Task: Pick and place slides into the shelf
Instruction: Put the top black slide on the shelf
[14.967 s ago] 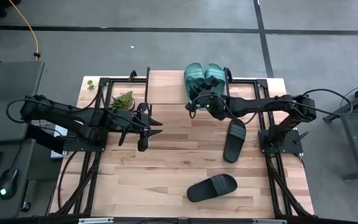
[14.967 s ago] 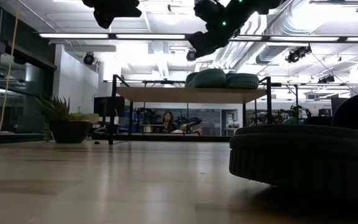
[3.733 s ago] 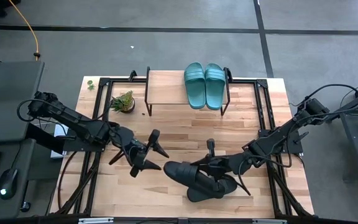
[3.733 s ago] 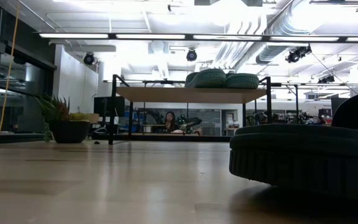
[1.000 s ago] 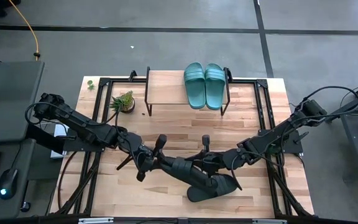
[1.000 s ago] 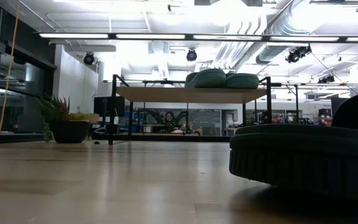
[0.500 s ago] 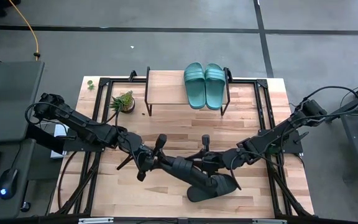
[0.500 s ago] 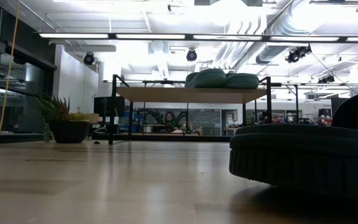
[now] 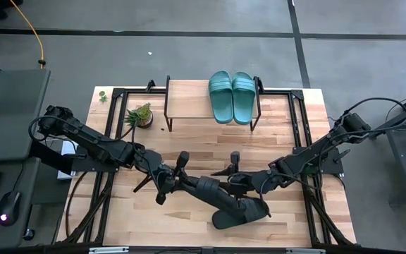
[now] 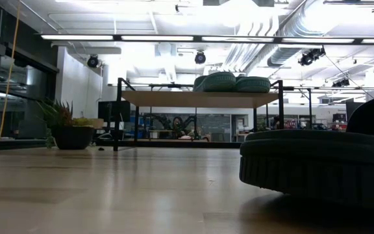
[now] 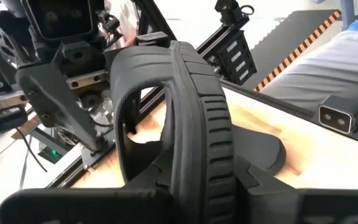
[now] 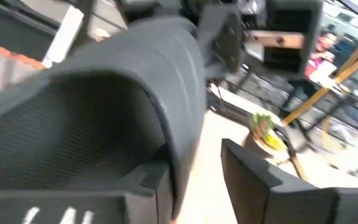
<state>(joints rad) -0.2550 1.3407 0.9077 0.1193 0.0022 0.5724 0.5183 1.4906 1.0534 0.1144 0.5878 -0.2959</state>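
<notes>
One black slide (image 9: 213, 192) is held in the air on its side between my two grippers, near the table's middle. My left gripper (image 9: 183, 182) is shut on its left end. My right gripper (image 9: 229, 169) is open at the slide's right end; in the right wrist view its fingers stand on either side of the slide's ribbed strap (image 12: 166, 81). I cannot tell whether one of them touches it. The second black slide (image 9: 242, 212) lies sole-down on the table below the held one. Two teal slides (image 9: 231, 95) rest side by side on the right end of the shelf (image 9: 189, 99). My left gripper pinches the black slide's sole between its two fingers at the end nearest it (image 11: 197, 180), coming level from the table's left, along the slide's length. The slide is turned on its side edge, its strap arch (image 11: 135, 81) facing sideways. It is lifted clear of the table.
A small potted plant (image 9: 140, 115) stands left of the shelf. The shelf's left half (image 10: 161, 97) has bare plank. Black frame rails (image 9: 298, 120) run along the table's sides. The lying black slide (image 10: 317, 162) fills the low view's right.
</notes>
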